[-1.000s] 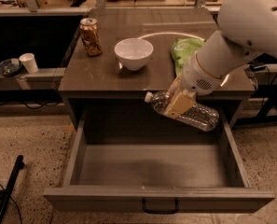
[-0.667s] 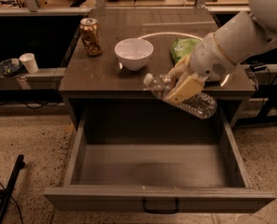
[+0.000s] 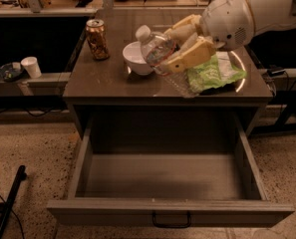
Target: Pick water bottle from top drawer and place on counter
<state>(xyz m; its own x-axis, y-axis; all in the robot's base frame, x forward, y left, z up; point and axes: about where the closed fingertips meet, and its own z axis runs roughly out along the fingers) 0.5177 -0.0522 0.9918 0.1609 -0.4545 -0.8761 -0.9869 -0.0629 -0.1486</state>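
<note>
Over the desk [image 3: 102,81], your gripper [image 3: 173,51] holds the tilted water bottle [image 3: 155,48] mid-body, fingers closed on light, slick, crushable plastic.

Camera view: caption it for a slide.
Gripper shut on tilted water bottle above counter, near white bowl; top drawer open.

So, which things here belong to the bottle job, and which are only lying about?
Job: water bottle, tilted, held in the hand over the counter; open top drawer.
Lying about: brown can, white bowl, green bag on the counter; white cup at left.
</note>
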